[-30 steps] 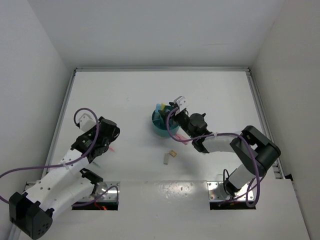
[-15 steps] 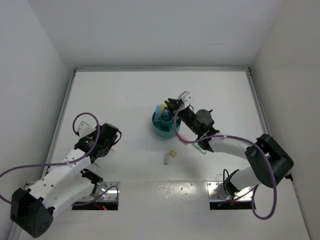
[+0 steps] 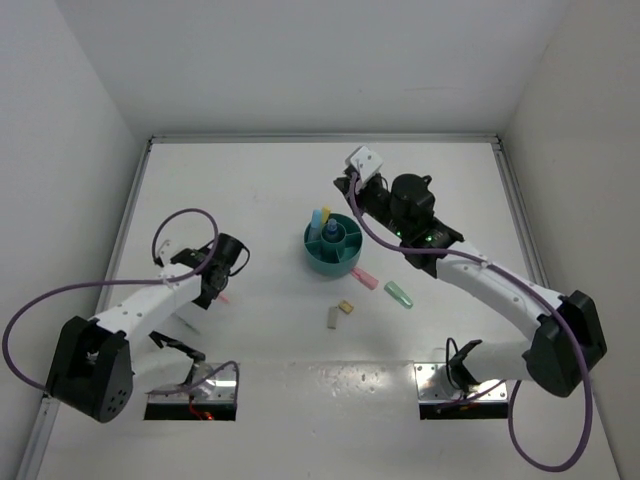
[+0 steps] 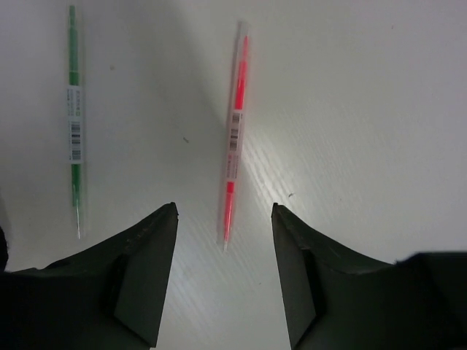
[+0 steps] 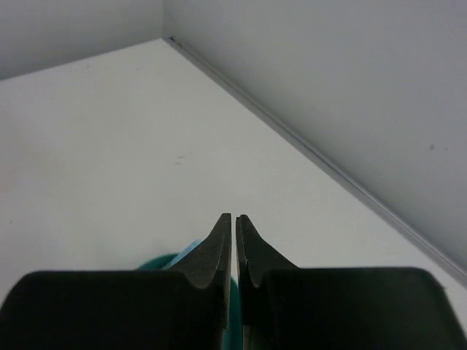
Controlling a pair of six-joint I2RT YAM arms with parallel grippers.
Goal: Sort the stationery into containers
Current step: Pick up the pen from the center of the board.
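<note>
Green pen [image 4: 74,120] clear from left wrist only — left tool [image 4: 225,211] spread, right tool [image 5: 233,219] closed.

right gripper [image 5: 233,219]: its two dark fingers are meeting tip to tip, leaving only a hairline slit, and are pointing out over the tabletop.
teal organiser [image 5: 165,260]: a sliver of its curved rim is peeking out low beside the fingers.
tabletop [image 5: 102,146]: it is stretching away, white, to a far corner.
wall [image 5: 350,87]: it is rising grey at right, a pale rail [image 5: 292,143] running along its foot.
</note>
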